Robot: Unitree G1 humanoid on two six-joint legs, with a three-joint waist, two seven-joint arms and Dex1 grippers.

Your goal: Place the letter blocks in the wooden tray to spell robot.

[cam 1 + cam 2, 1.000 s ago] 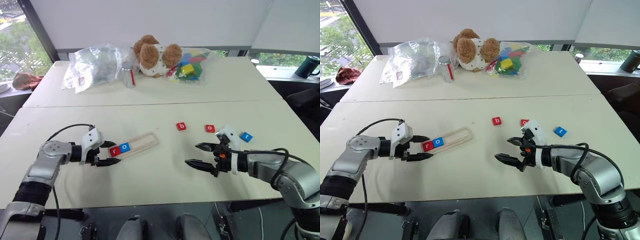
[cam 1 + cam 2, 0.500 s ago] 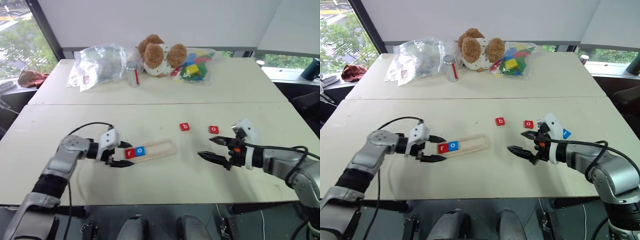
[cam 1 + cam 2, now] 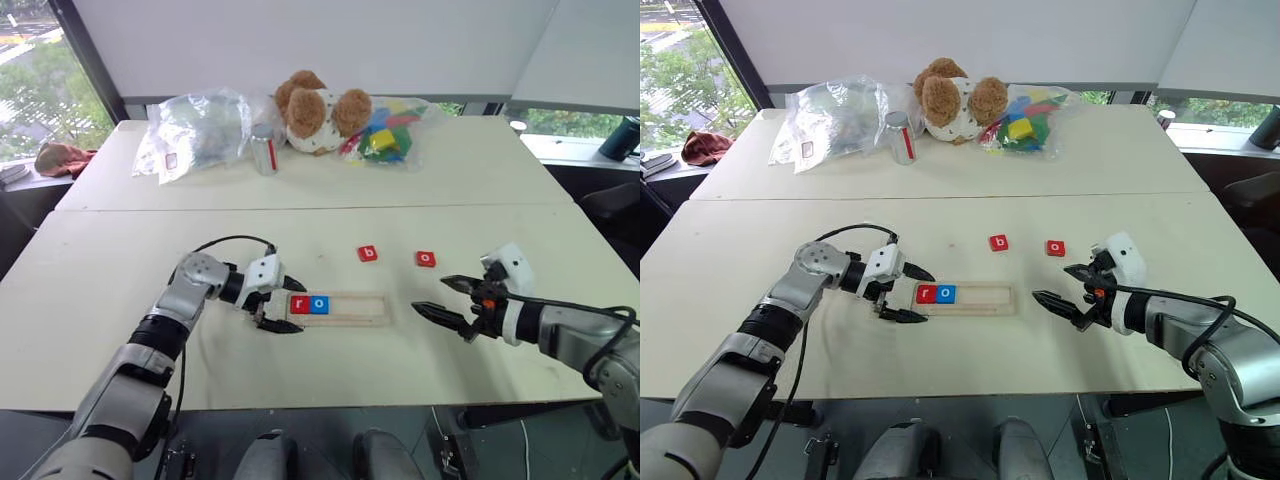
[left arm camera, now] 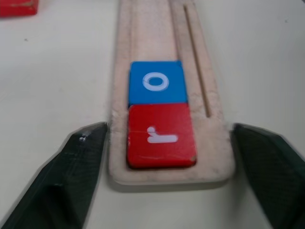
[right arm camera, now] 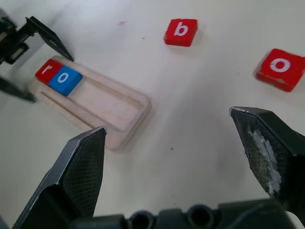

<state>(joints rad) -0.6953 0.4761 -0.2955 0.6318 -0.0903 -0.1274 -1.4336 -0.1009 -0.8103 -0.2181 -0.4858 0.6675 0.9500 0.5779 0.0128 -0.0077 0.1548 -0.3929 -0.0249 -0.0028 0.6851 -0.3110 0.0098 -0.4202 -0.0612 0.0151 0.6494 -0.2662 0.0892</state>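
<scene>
A: Biggest first, what's sitting where?
B: White table (image 3: pixel 330 190) is carrying everything. At the far edge: clear plastic bag (image 3: pixel 200 125), teddy bear (image 3: pixel 318 105), bag of coloured toy blocks (image 3: pixel 385 135), w/ a small can (image 3: pixel 263 150) standing betw. bag and bear.
A: Task stuff?
B: Wooden tray (image 3: pixel 345 307) is lying flat near the front, centre, long side running left-right. Red r tile (image 3: pixel 299 304) is sitting at its left end, blue o tile (image 3: pixel 319 304) touching it on the right; rest of the slot is showing bare wood.
A: Loose tiles?
B: Red b tile (image 3: pixel 368 254) and red o tile (image 3: pixel 426 259) are lying on the table beyond the tray, to its right, apart from each other.
A: Grippers?
B: Left gripper (image 3: pixel 279 305) is pointing right at the tray's left end, fingers spread, one on each side of that end, gripping nothing. Right gripper (image 3: pixel 440 298) is hovering just right of the tray, fingers released too, nothing betw. them.
</scene>
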